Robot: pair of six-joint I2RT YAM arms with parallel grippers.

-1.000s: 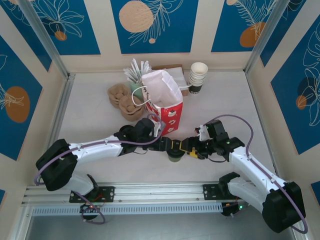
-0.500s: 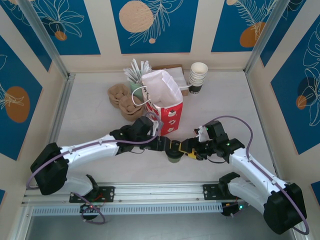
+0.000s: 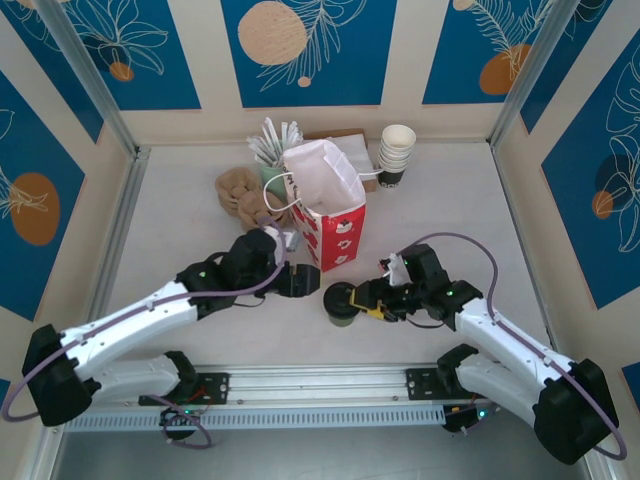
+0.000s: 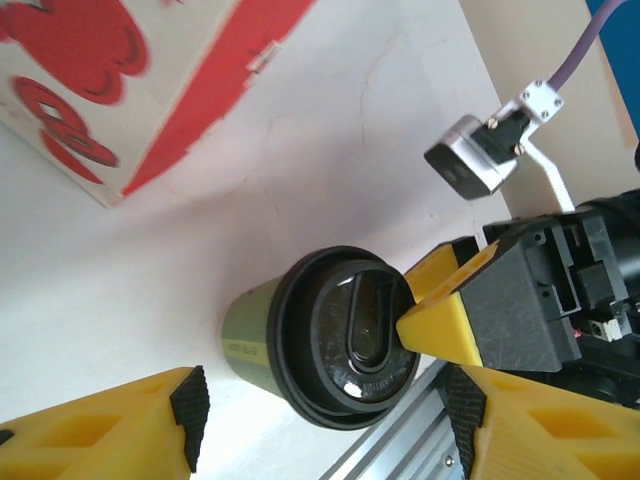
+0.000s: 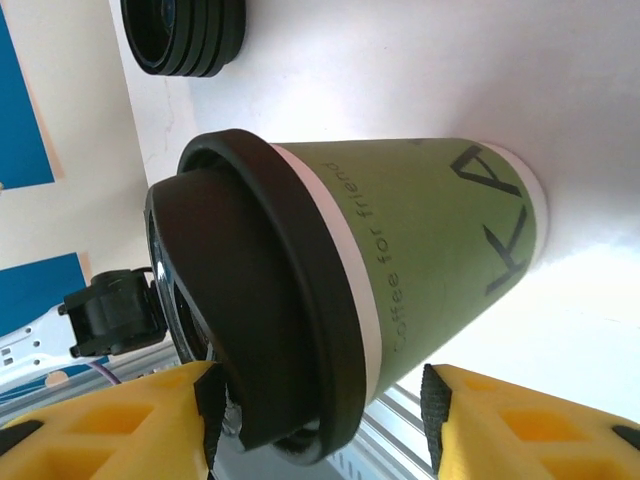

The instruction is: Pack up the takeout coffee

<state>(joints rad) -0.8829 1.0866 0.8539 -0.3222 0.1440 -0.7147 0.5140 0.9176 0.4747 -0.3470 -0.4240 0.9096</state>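
While my right gripper (image 3: 364, 300) reaches in from 3 o'clock, the cup (image 3: 341, 303) stands upright on the table (image 3: 180, 230), at 6 o'clock of the red and white bag (image 3: 332, 218) and clear of it.

Seen from my right wrist, the cup (image 5: 420, 250) has an olive-green paper wall with thin dark script reading "Coffee for friend" and bigger dark letters near its base. A narrow white band runs just under the lid. The lid is glossy black, round, with a thick rim and a raised top. From my left wrist, the cup (image 4: 325, 350) shows an oval recess pressed into the lid's top.

My right gripper (image 5: 320, 405) has its yellow fingers spread, one on each side of the cup. A sliver of gap shows at the finger by the paper wall. Whether the other pad touches the lid's rim I cannot tell.

My left gripper (image 4: 327, 412) is spread wide and holds nothing, with the cup just ahead of its tips. From above it sits at 10 o'clock of the cup (image 3: 300, 283), close by.

A low stack of black lids (image 5: 185, 35) lies at 11 o'clock of the cup in the right wrist view, well apart.
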